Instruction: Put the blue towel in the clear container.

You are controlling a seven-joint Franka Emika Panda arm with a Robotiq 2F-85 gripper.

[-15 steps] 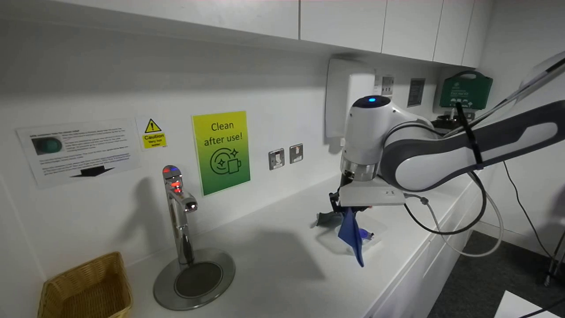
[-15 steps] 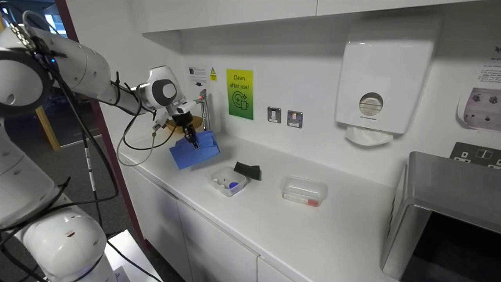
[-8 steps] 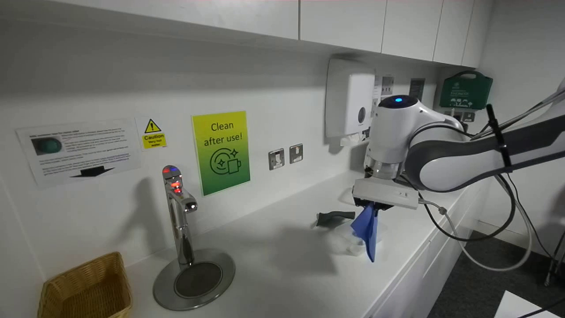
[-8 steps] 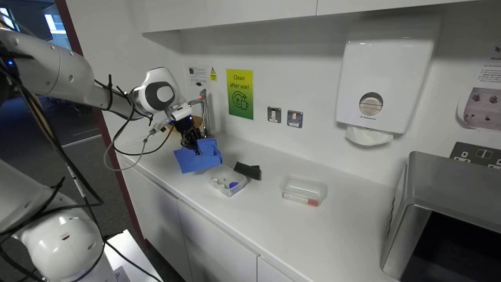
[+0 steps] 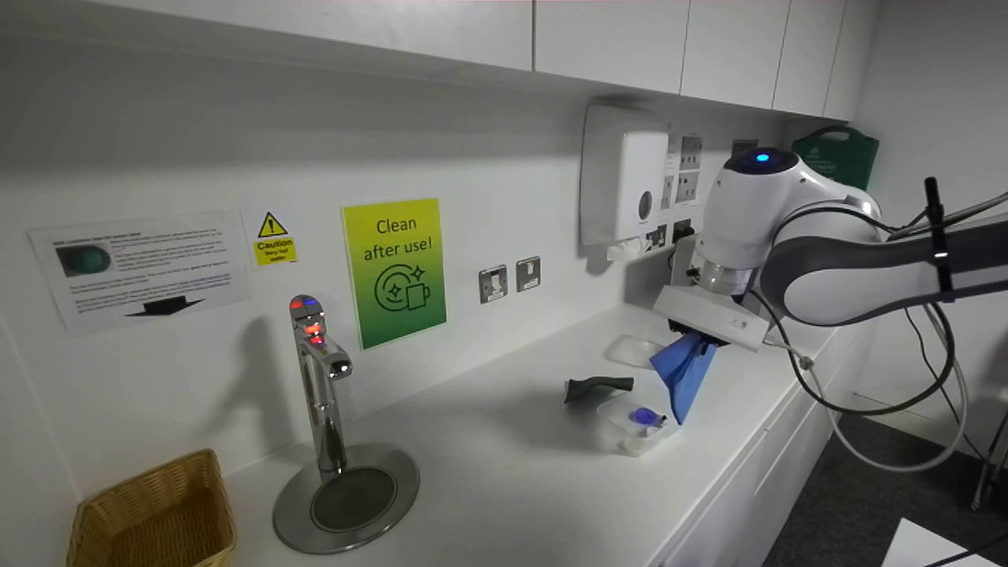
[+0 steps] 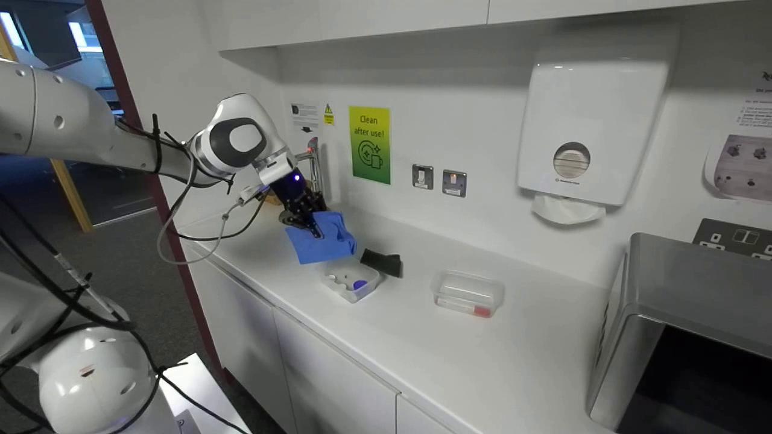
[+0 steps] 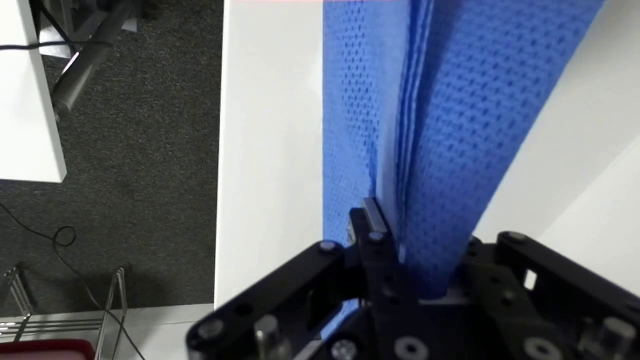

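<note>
Here the gripper (image 6: 316,231) pinches the blue towel (image 6: 333,242), which droops beneath it! Only the wrist view catches the towel's dimpled texture; both exterior views add two clear containers (image 6: 357,295), lower than the gripper.

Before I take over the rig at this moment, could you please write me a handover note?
Pincer: shut on the blue towel, which hangs above the counter.
On it: a clear container with small items and another clear container with a red patch; the intended one is uncertain.
Done: towel gripped and lifted.
Left: confirm which container, lower the towel in, release.
</note>
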